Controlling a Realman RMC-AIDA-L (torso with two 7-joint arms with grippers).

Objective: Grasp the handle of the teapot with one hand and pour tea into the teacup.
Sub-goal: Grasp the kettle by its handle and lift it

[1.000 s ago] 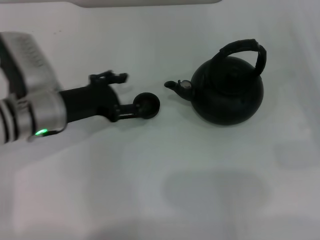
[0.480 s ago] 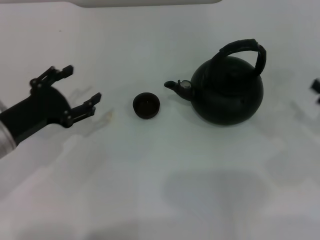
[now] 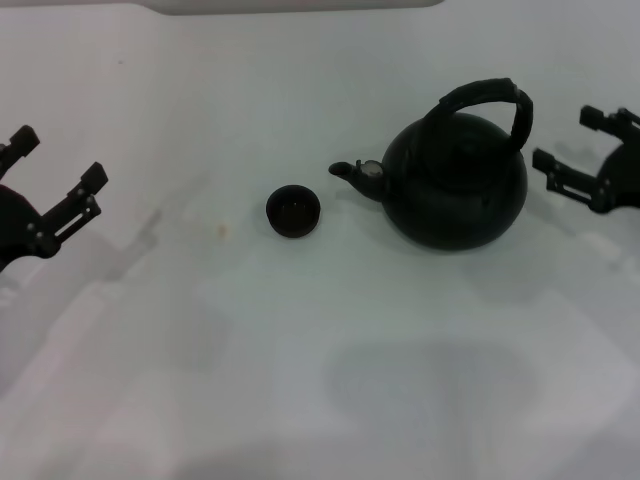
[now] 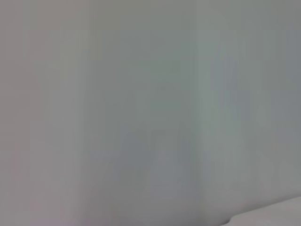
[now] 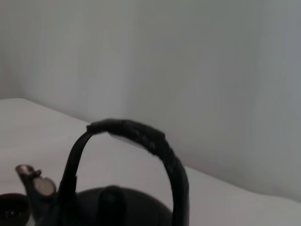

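The matte black teapot (image 3: 455, 190) stands upright on the white table (image 3: 320, 330), its short spout (image 3: 357, 172) aimed at the small black teacup (image 3: 293, 211) to its left. The arched black handle (image 3: 487, 98) rises over the pot's top. My right gripper (image 3: 565, 138) hovers open just right of the teapot, level with the handle and apart from it. In the right wrist view the handle (image 5: 141, 134), the spout (image 5: 35, 186) and part of the teacup (image 5: 8, 208) show close up. Far from the cup at the left edge, my left gripper (image 3: 60, 158) is open and holds nothing.
A pale wall edge (image 3: 300, 5) runs along the table's far side. The left wrist view holds only a plain grey surface. A faint small stain (image 3: 223, 231) marks the table left of the teacup.
My left gripper has pulled back from the teacup to the left edge. My right gripper has come in from the right edge toward the teapot. Teapot and teacup have not moved.
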